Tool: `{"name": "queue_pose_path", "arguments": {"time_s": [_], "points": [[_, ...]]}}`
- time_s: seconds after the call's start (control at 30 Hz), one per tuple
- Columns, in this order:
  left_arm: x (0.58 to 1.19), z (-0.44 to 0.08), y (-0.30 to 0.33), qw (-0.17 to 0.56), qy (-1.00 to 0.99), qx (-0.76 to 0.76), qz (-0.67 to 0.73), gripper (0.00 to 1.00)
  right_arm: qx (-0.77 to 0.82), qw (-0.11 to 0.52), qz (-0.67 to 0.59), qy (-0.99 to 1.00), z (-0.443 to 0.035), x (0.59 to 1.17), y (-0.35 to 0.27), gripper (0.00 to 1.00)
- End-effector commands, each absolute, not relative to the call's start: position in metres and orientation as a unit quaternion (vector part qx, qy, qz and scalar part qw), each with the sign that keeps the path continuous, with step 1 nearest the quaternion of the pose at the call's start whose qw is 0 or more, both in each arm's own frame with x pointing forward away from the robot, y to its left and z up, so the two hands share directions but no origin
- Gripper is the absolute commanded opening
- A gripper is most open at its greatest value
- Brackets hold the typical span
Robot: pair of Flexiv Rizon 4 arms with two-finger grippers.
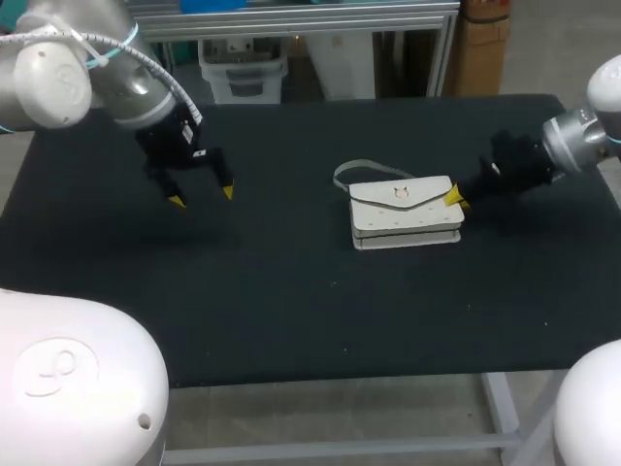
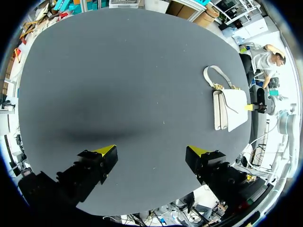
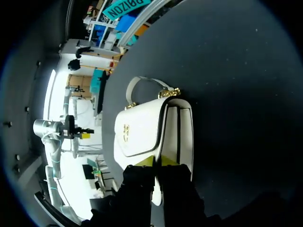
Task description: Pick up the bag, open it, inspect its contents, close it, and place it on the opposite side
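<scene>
Bag [image 1: 403, 214] rests on table [image 1: 291, 301], right pincer [image 1: 454, 198] pinching it.

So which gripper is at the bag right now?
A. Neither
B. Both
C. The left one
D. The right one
D. The right gripper is at the end of the white bag, while the left gripper hangs open over bare table, well apart from the bag.
</scene>
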State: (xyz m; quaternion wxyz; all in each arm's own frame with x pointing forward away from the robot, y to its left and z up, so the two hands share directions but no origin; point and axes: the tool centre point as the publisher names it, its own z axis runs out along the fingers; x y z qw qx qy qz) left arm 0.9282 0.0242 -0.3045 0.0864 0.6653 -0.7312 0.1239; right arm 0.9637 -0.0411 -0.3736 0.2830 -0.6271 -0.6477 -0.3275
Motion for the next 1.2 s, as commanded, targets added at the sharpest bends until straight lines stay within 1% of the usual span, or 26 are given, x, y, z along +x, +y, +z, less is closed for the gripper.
{"name": "queue_pose_path", "arguments": {"time_s": [0.03,0.1,0.13,0.17,0.53,0.6,0.7,1.2], "points": [[0.920,-0.295,0.028,0.059,-0.743,0.655,0.124,1.00,-0.618,0.292,-0.325,-0.654,-0.372,0.985,-0.079,0.00],[0.920,-0.292,0.031,0.045,-0.744,0.656,0.121,1.00,-0.610,0.294,-0.327,-0.659,-0.373,0.996,-0.092,0.00],[0.921,-0.291,0.032,0.039,-0.749,0.651,0.119,1.00,-0.622,0.280,-0.316,-0.660,-0.375,1.002,-0.100,0.00],[0.921,-0.289,0.034,0.032,-0.749,0.652,0.117,1.00,-0.613,0.284,-0.315,-0.667,-0.375,1.007,-0.106,0.00],[0.934,-0.283,0.061,0.013,-0.761,0.642,0.095,1.00,-0.622,0.258,-0.301,-0.675,-0.369,1.048,-0.166,0.00],[0.936,-0.282,0.066,0.008,-0.761,0.642,0.092,1.00,-0.620,0.258,-0.306,-0.675,-0.369,1.054,-0.178,0.00],[0.939,-0.278,0.074,-0.019,-0.758,0.647,0.079,1.00,-0.630,0.267,-0.301,-0.664,-0.373,1.061,-0.192,0.00],[0.944,-0.276,0.083,-0.010,-0.750,0.657,0.079,1.00,-0.630,0.267,-0.301,-0.664,-0.373,1.061,-0.192,0.00]]}}
